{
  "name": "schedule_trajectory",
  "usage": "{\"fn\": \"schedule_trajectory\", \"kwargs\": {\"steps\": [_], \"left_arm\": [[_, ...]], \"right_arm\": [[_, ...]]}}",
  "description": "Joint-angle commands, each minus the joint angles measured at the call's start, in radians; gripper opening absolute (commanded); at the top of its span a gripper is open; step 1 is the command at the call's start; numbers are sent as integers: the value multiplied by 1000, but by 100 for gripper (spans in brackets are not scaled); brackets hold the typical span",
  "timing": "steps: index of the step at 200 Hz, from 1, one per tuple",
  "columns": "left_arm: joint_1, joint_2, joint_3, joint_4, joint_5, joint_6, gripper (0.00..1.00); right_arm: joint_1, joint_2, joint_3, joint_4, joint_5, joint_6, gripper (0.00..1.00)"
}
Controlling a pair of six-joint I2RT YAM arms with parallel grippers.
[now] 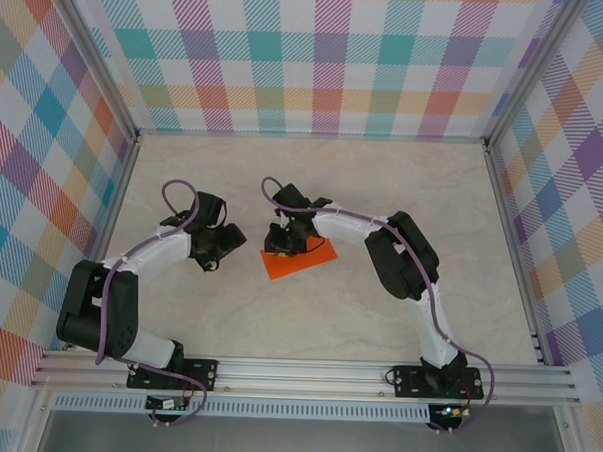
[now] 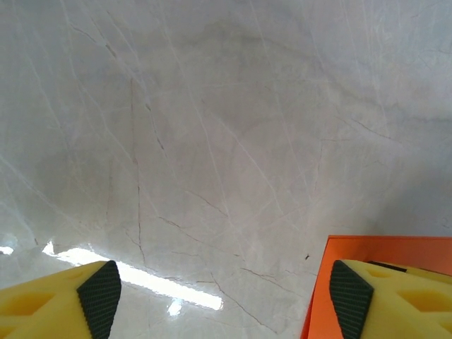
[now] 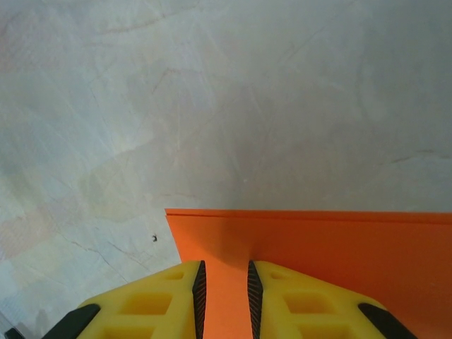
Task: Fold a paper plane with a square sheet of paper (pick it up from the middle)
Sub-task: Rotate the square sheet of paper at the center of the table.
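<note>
Fingers [image 2: 99, 300] on the left arm are spread wide with nothing held. The right arm's fingers [image 3: 296, 304] are parted by just a slit, and no clamp on anything can be made out.

Biggest risk, as judged from here: the folded orange paper sheet [image 1: 300, 260] gets dragged, or its crease popped, if the right fingers are slid off sideways, since they're parked over its far left part. Its left side could also be snagged by one left finger, which is hovering over that corner.

The sheet is lying mid-surface [image 1: 383, 190], under the right fingers and reaching off to their right. One edge can be seen just past the right fingertips.
</note>
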Motion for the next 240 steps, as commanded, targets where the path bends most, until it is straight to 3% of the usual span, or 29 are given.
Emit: {"fn": "schedule_trajectory", "kwargs": {"steps": [1,44,59,87,105,137,153,201,240], "left_arm": [[22,-4,17,-44,11,22,87],[22,-6,13,-46,46,43,89],[22,-7,10,-40,73,58,89],[18,-32,-18,-3,166,70,89],[13,-59,-41,23,226,67,90],[-12,-83,-73,53,315,59,93],[-28,-87,-79,56,335,50,100],[-87,-69,-89,86,388,15,100],[-142,-43,-107,144,432,-36,97]], "right_arm": [[24,-21,-43,-87,-71,-128,24],[25,-164,-216,-142,-47,-318,24],[8,-227,-234,-126,-27,-285,27],[-41,-310,-286,-84,89,-142,43],[-92,-330,-329,-67,147,-63,46],[-148,-317,-334,-47,174,-12,49],[-161,-287,-304,-61,190,0,49],[-173,-197,-226,-77,229,-13,48],[-192,-179,-267,-41,202,-4,46]]}}
